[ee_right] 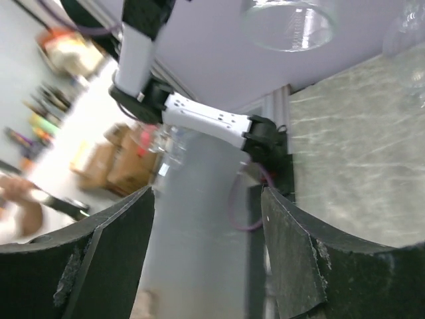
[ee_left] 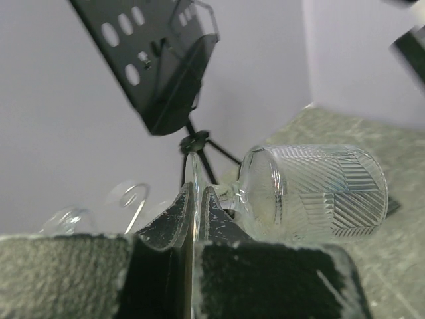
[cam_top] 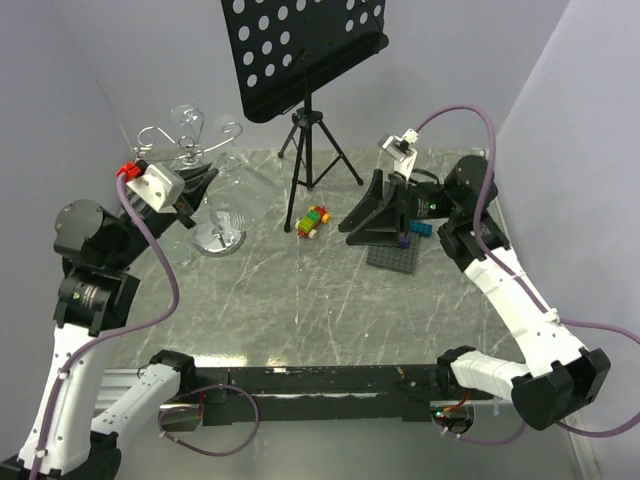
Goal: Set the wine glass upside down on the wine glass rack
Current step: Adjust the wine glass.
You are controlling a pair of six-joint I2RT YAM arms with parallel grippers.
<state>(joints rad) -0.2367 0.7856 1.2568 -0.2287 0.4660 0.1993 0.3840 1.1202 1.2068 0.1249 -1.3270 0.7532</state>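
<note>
Grey marbled table (cam_top: 330,310) enclosed by pale lavender walls. At far centre stands a black tripod music stand (cam_top: 300,50) with a perforated desk. Near its feet lies a small toy car of coloured bricks (cam_top: 313,222). To the right of the car lies a dark grey baseplate (cam_top: 400,257) carrying blue bricks (cam_top: 422,228).

The wine glass rack (cam_top: 222,240), chrome wire with a round mirror base and curled hooks, stands at far left. The music stand is just to its right.

The left gripper (ee_left: 197,199) is beside the rack's post, jaws nearly closed on the thin foot of the wine glass (ee_left: 312,193). The glass lies horizontal in the air above the table, its cut-pattern bowl pointing right towards the music stand's legs.

The right gripper (ee_right: 207,196) hovers over the baseplate. Its jaws are spread wide and grasp nothing.
</note>
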